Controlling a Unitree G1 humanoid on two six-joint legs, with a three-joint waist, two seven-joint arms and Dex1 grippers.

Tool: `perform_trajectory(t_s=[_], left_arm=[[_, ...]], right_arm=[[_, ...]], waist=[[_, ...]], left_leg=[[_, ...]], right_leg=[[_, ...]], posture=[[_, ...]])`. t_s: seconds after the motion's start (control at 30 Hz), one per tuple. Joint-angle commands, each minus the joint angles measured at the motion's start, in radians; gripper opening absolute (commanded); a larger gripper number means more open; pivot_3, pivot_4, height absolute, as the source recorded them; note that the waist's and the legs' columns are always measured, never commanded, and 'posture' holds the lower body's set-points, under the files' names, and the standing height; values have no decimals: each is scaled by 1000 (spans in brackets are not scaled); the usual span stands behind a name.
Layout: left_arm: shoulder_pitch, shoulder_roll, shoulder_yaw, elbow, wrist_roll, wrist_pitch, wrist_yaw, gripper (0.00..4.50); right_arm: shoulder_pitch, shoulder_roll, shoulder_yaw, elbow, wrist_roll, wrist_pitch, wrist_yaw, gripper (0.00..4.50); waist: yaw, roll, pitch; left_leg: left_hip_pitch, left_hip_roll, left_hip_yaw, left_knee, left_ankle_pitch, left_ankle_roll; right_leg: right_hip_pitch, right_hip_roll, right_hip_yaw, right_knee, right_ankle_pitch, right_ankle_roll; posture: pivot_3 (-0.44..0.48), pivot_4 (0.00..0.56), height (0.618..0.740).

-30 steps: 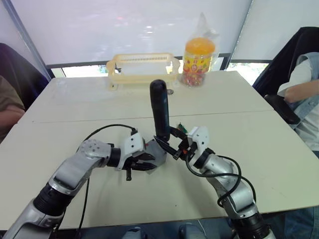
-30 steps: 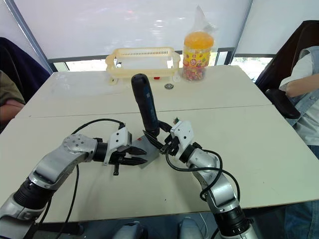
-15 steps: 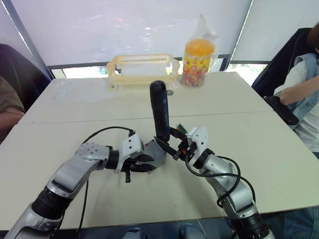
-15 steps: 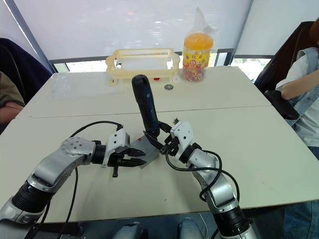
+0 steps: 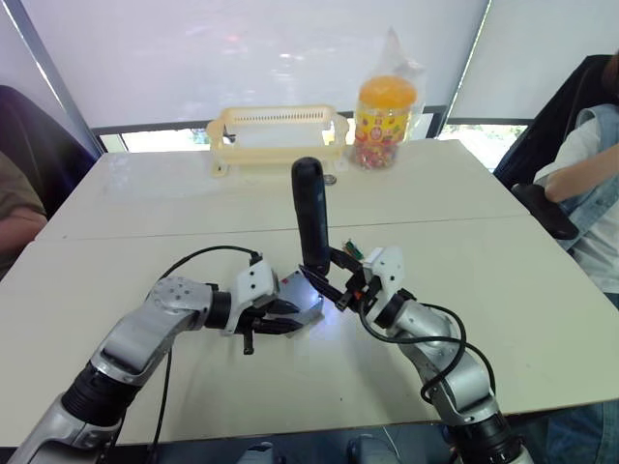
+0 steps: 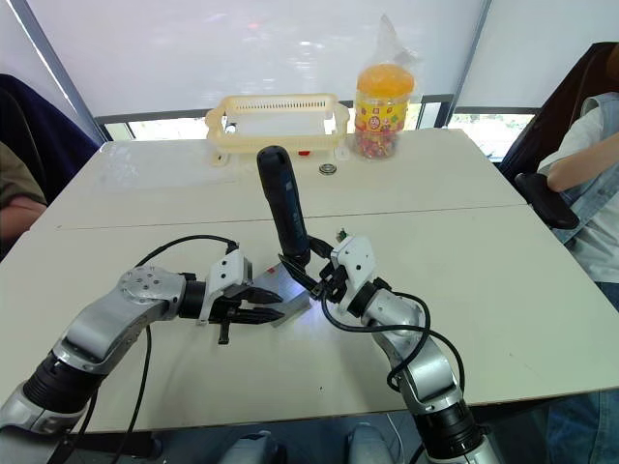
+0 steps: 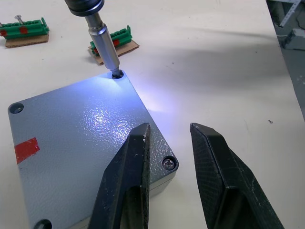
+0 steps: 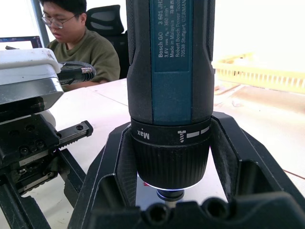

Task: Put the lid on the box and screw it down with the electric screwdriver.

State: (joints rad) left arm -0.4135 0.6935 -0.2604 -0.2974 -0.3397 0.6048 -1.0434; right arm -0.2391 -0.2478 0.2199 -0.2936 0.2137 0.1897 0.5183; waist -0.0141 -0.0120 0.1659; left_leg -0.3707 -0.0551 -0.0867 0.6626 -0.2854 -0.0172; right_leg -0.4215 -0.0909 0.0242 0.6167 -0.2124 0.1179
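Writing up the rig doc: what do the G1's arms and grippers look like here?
Both arms have silver-grey metal shells with black joint bands and loose black cables looping over the forearms. Each wrist carries a white plastic housing. The left gripper and right gripper each have two matte black, tapered, finely textured fingers.

The electric screwdriver point(image 5: 310, 215) is held upright at frame centre by the right hand point(image 5: 344, 286), its lower end at the lid point(image 5: 302, 302), which is lit bluish-white. The left hand point(image 5: 274, 319) is placed at the lid's near-left edge. A yellow basket point(image 5: 279, 136) and an orange-lidded jar point(image 5: 385, 106) are seen on the counter point(image 5: 503, 290), top centre.
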Motion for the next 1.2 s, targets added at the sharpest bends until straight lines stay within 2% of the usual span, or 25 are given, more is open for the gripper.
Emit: perform_trajectory(t_s=[0.03, 0.4, 0.53, 0.67, 0.93, 1.0, 1.07, 1.2], left_arm=[[11, 7, -25, 19, 17, 25, -1, 1319], [4, -1, -41, 34, 32, 16, 4, 1319], [-7, -3, -61, 61, 57, -3, 2, 1319], [-8, -8, -68, 71, 54, -10, -1, 1319], [3, -27, -34, 61, 23, -6, 10, 1319], [-4, -36, -1, 41, -9, 22, 19, 1319], [-11, -35, 42, 11, -52, 61, 24, 1319], [-37, 34, 139, -85, -145, 149, 4, 1319]], right_arm=[[20, -5, -2, 44, -13, 32, -6, 1769], [-26, 6, -47, -11, 19, 38, -26, 1769], [-173, 16, -169, -205, 179, 213, -100, 1769], [-270, 17, -256, -319, 349, 395, -173, 1769], [-374, -4, -421, -303, 635, 651, -341, 1769], [-402, -43, -486, -264, 757, 741, -383, 1769], [-436, -136, -536, -215, 856, 852, -401, 1769], [-497, -388, -612, -21, 1060, 1175, -474, 1769]], waist=[[0, 0, 0], [1, 0, 0], [3, 2, 2], [3, 3, 3], [2, 3, 3], [2, 3, 4], [2, 4, 7], [0, 2, 16]], left_leg=[[0, 0, 0, 0, 0, 0], [0, 0, 0, 0, 0, 0], [-3, 0, -1, 0, 0, 0], [-4, 0, -1, -1, 0, 0], [-2, 0, -1, -6, 0, 0], [-3, 0, -1, -6, 0, 0], [-3, -1, 0, -5, 0, 0], [-6, -1, 1, -6, 0, 0]], right_leg=[[0, 0, 0, 0, 0, 0], [0, 0, 0, -1, 0, 0], [-2, -1, 0, -1, 0, 0], [-4, -1, 0, -2, 1, 1], [-4, -1, 0, -3, 0, 0], [-4, -2, 0, -3, 0, 0], [-4, -2, 0, -4, 0, 0], [-6, -3, 0, -4, 0, 0]], posture=[[0, 150, 740], [0, 150, 740], [0, 150, 740], [0, 150, 740], [0, 150, 740], [0, 150, 740], [0, 150, 740], [0, 150, 740]])
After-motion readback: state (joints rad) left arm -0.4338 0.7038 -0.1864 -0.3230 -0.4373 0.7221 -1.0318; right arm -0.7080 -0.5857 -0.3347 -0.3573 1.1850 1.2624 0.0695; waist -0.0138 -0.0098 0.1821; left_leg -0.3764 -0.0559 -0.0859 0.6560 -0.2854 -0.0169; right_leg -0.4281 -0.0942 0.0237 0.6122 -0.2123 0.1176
